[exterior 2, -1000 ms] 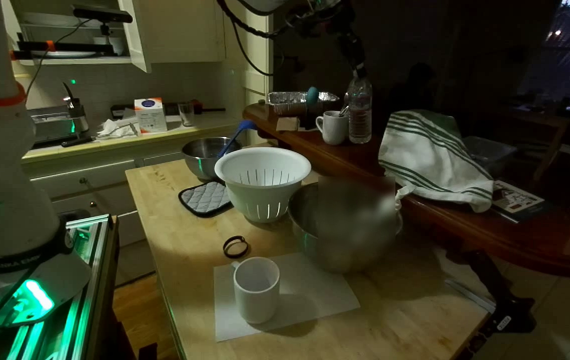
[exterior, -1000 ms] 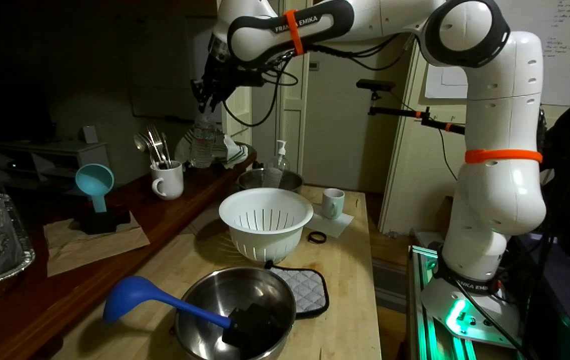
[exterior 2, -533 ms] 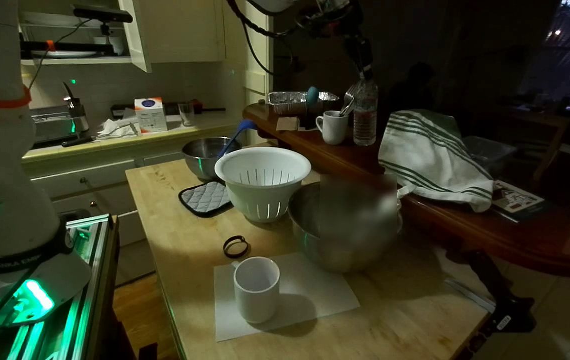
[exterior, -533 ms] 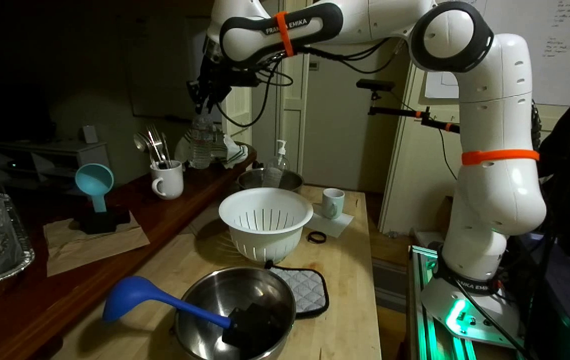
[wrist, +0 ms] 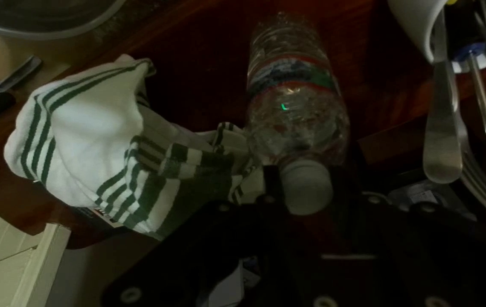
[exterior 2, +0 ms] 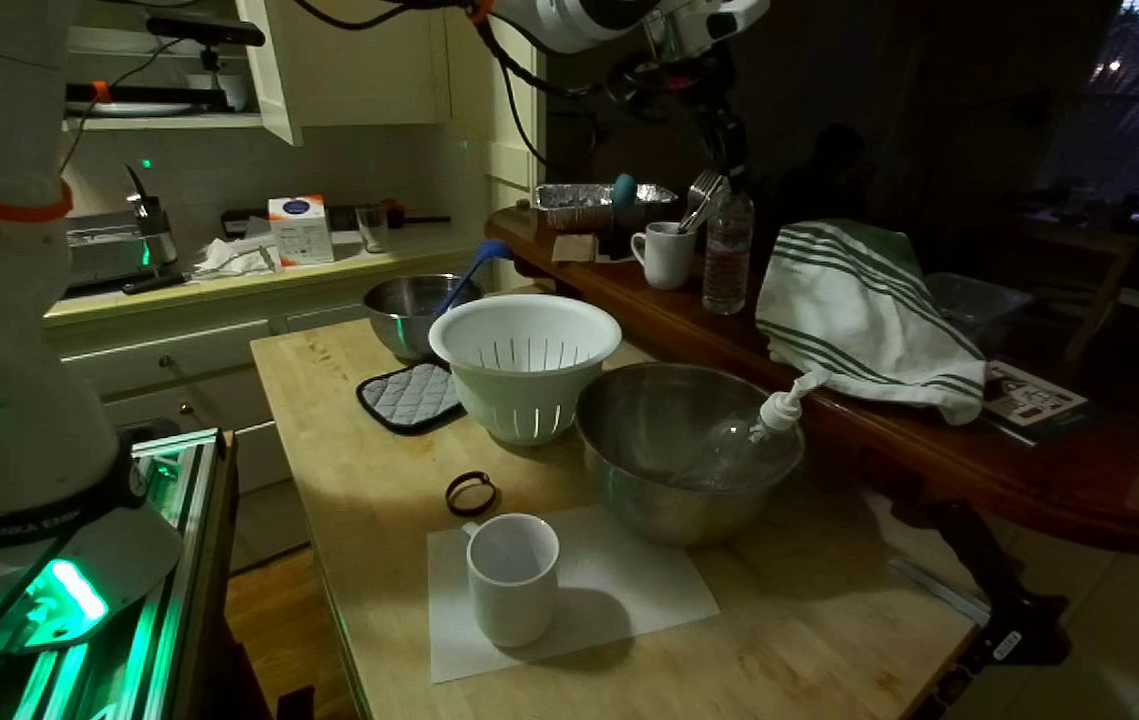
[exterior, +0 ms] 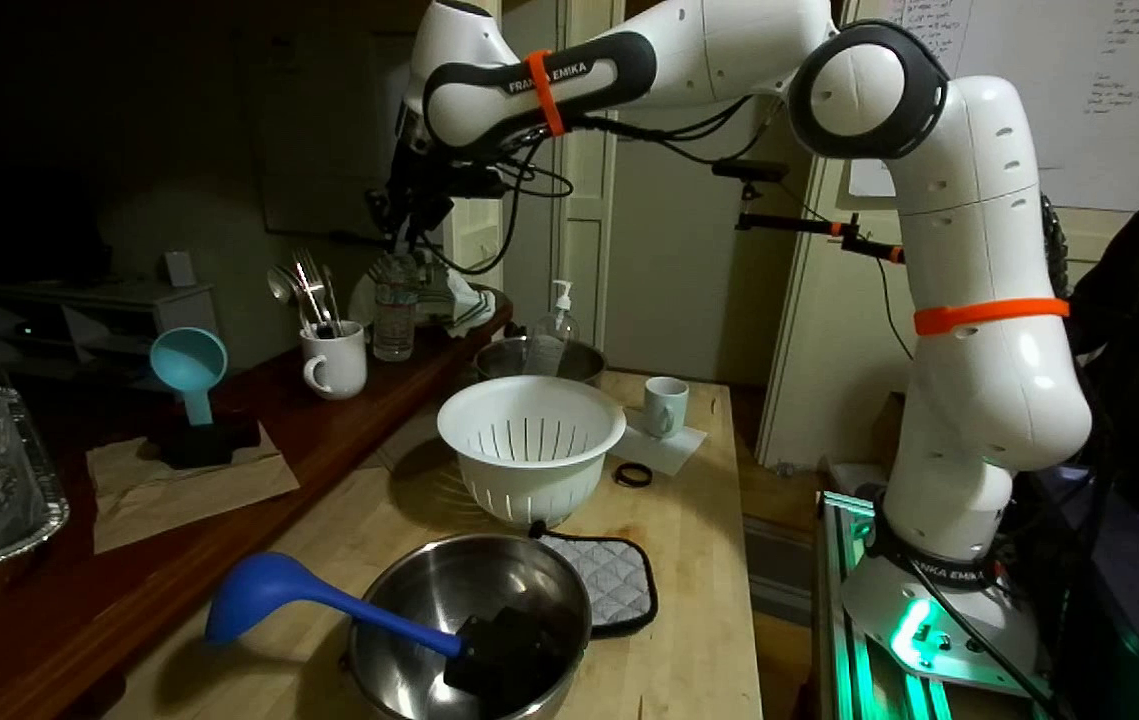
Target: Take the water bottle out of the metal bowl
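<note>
Water bottle point(wrist: 292, 102) is out: clear of both metal bowls point(exterior 2: 649, 505), roughly upright at the bar counter point(exterior: 324, 435) beside the cutlery mug point(exterior 2: 667, 260), gripper point(wrist: 307, 183) pinching it near the top. Probably left: seat base if not touching (can't tell), then let go.

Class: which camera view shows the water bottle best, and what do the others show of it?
The wrist view: the water bottle appears large there, its coloured label and white cap plain. In both exterior views it looks smaller, below the gripper, its cap hard to make out.
</note>
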Robot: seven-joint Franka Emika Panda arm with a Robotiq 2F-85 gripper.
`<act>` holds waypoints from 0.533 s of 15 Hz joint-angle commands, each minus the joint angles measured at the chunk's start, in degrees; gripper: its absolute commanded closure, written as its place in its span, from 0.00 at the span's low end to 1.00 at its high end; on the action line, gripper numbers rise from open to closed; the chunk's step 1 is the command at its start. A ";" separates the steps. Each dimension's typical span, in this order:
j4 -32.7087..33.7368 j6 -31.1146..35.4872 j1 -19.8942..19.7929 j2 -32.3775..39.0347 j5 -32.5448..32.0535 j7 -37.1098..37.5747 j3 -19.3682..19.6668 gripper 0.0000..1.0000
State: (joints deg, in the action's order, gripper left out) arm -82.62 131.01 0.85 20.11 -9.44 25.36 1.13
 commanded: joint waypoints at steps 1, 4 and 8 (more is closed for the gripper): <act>5.28 -2.40 1.40 2.70 0.76 -0.09 1.46 0.42; 7.33 -2.73 1.79 3.58 0.78 -0.11 1.80 0.20; 6.67 -3.63 3.29 0.75 -1.37 1.27 2.83 0.00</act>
State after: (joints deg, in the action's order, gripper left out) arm -76.72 129.91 2.25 22.33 -9.60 25.55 2.38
